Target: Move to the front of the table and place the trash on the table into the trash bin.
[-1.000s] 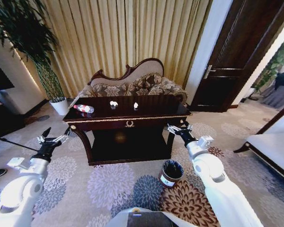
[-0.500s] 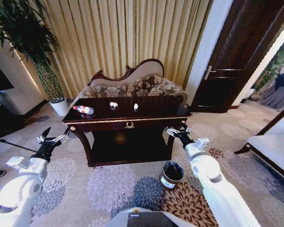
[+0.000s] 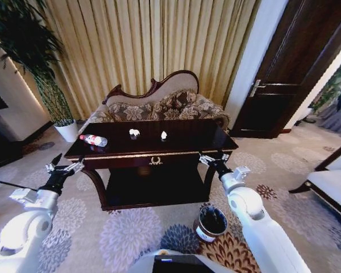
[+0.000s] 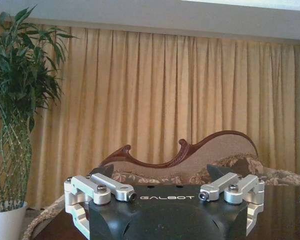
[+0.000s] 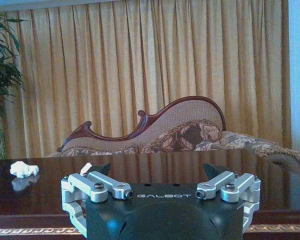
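The table [image 3: 153, 149] fills mid-frame, so the robot seems nearly in place before it. The bottle [image 3: 93, 140] lies at its left end, with two white scraps [image 3: 134, 132] centre-top. The bin [image 3: 211, 222] waits on the carpet, lower right. The left gripper [image 3: 63, 168] and right gripper [image 3: 214, 159] flank the table with jaws spread and empty, probably readied for reaching.
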You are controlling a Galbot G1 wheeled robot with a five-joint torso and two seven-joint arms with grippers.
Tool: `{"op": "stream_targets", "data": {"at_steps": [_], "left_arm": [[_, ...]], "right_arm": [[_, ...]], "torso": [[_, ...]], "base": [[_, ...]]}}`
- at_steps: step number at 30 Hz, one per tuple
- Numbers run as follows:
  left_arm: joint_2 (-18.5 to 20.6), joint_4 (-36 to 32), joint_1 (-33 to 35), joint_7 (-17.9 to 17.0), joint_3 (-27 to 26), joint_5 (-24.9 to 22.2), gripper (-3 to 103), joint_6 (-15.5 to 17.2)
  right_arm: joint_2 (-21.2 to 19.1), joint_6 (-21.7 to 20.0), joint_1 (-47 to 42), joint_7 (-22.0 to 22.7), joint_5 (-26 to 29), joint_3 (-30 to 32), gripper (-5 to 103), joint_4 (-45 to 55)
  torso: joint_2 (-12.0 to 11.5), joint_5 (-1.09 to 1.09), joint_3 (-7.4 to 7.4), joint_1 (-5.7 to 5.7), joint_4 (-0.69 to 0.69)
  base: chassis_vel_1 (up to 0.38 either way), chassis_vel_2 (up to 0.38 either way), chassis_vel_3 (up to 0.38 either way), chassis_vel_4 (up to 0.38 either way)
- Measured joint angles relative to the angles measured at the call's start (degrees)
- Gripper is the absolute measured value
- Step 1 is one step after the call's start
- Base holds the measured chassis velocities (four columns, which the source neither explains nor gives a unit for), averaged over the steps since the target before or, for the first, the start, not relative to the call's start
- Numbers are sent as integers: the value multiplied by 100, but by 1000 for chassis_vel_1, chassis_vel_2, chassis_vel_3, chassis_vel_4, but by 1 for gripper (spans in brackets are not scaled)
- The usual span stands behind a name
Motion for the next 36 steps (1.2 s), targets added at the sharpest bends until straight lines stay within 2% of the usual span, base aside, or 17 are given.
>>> {"op": "stream_targets", "data": {"at_steps": [18, 24, 26, 31, 36], "left_arm": [[-66, -14, 0, 13, 43, 24, 100, 0], [-178, -124, 52, 3, 1, 73, 100, 67], [-216, -163, 60, -16, -11, 118, 100, 97], [-327, -269, 55, -101, -2, 316, 100, 241], [-394, -428, 218, -181, -132, 431, 100, 361]], "right_arm": [[71, 0, -31, 0, -179, -112, 100, 29], [161, 97, -63, 0, -813, -209, 100, -94], [218, 116, -44, 0, -859, -249, 100, -159], [288, 95, 319, 0, -725, -499, 100, -490], [258, -180, 1062, 0, -356, -855, 100, -909]], "torso": [[1, 1, 0, 0, 0], [0, 0, 0, 1, 0], [0, 1, 0, 1, -1], [2, -1, -2, -2, 0], [3, 1, -1, -3, 2]], "base": [[-129, 142, 136, -137], [-102, 75, 84, -102], [-35, 10, 16, -39], [0, 0, 0, 0], [0, 0, 0, 0]]}}
